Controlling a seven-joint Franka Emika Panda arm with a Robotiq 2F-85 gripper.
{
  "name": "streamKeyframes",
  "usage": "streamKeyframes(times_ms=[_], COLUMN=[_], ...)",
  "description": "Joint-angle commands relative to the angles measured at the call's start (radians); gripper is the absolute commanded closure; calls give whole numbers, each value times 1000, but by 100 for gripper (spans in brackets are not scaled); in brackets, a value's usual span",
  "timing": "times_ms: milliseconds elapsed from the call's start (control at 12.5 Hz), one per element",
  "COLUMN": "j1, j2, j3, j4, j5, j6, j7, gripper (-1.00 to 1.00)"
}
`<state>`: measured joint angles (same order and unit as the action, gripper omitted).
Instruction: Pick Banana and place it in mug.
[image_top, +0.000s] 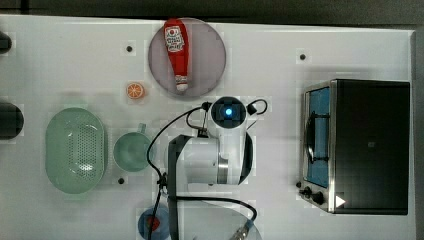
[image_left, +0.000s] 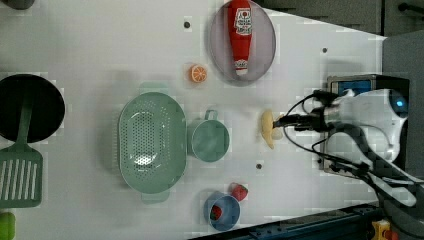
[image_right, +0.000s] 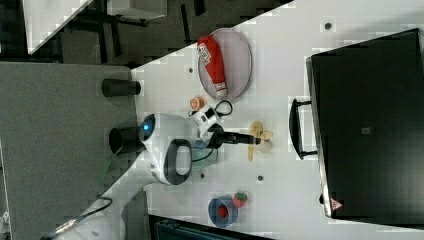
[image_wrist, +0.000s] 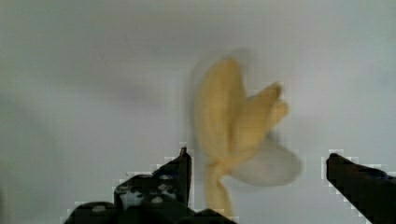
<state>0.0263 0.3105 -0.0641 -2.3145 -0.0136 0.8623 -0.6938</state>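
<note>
Over the middle of the white surface (image_left: 90, 45), the tool (image_wrist: 257, 177) hangs with its two fingers spread wide apart, and the wrist view shows the banana (image_wrist: 236, 126) lying between them, its stem end nearest the camera and its stubby fingers fanning away. In the left view the banana (image_left: 268, 128) lies just beside the tool's tip, to the right of the mug (image_left: 209, 141), which stands apart from it and touches or nearly touches the green colander (image_left: 150, 142) on its left. The bunch is uneven and splayed, so I judge that closing on the thin stem rather than the thicker body could let it swivel or slip out during the lift. A pinch set off-centre might push it sideways across the smooth surface instead of catching it. Later, the mug's mouth looks only about as wide as the banana is long, so a level release could leave it bridging the rim or tipping out toward the colander. The surface is pale and smooth, with a few dark screw holes. It also carries a ketchup bottle (image_left: 240, 35) on a grey plate (image_left: 267, 50), an orange slice (image_left: 198, 73), a blue bowl (image_left: 227, 215) with a strawberry (image_left: 239, 191) beside it, and a toaster oven (image_top: 367, 145). Dark floor lies beyond the surface's edge.
</note>
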Motion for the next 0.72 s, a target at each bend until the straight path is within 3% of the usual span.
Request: streamKeyframes(times_ms=[80, 320, 720], j1=[-5, -6, -7], j2=[51, 99, 86], j3=[0, 4, 5], j4=[-10, -14, -16], j5=[16, 16, 18], j6=[113, 137, 143], j7=[-54, -55, -54], gripper=[-100, -100, 30])
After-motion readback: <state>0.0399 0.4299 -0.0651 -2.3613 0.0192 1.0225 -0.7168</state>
